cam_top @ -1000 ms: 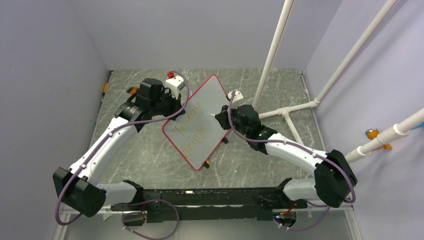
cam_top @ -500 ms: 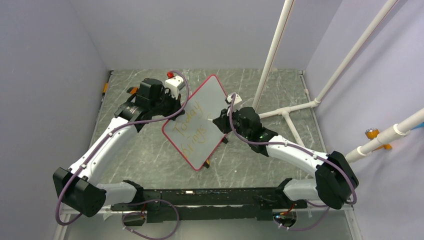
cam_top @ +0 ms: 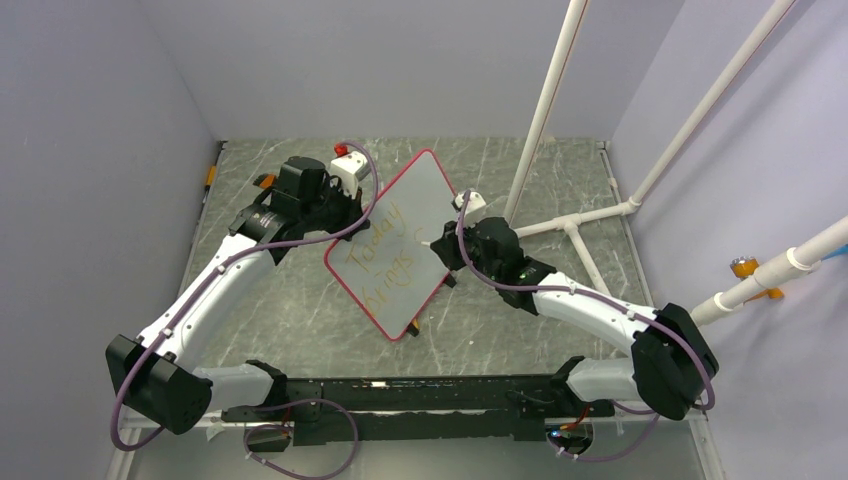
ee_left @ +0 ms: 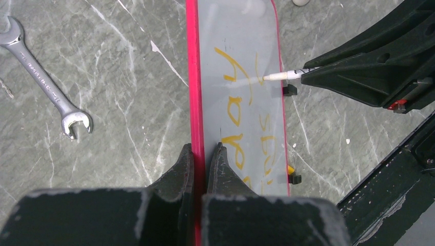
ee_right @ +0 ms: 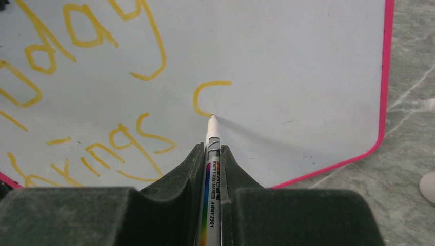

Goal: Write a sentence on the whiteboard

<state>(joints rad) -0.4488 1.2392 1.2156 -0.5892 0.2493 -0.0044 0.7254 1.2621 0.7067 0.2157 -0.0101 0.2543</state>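
Top external view: whiteboard (cam_top: pixel 425 195) is set diagonally on the table (cam_top: pixel 290 310), between the two arms. Left gripper (ee_left: pixel 204 154) is clamped on its red frame edge. Right gripper (ee_right: pixel 212 154) is closed on a marker (ee_right: pixel 212 134), whose tip touches the board at the foot of a lone curved stroke. Sentence (cam_top: pixel 378 238) reads "Today brings" in orange-yellow, over two lines. Wrench (ee_left: pixel 45 77) lies near the board, apart from it.

A grey-green marbled table (cam_top: pixel 300 310), veined with white, was seen. A silver open-ended wrench (ee_left: pixel 41 77) was laid flat on it. A small white rounded object (ee_right: pixel 428 187) was found on it, and a white pipe frame (cam_top: pixel 590 216) was set toward its right side.
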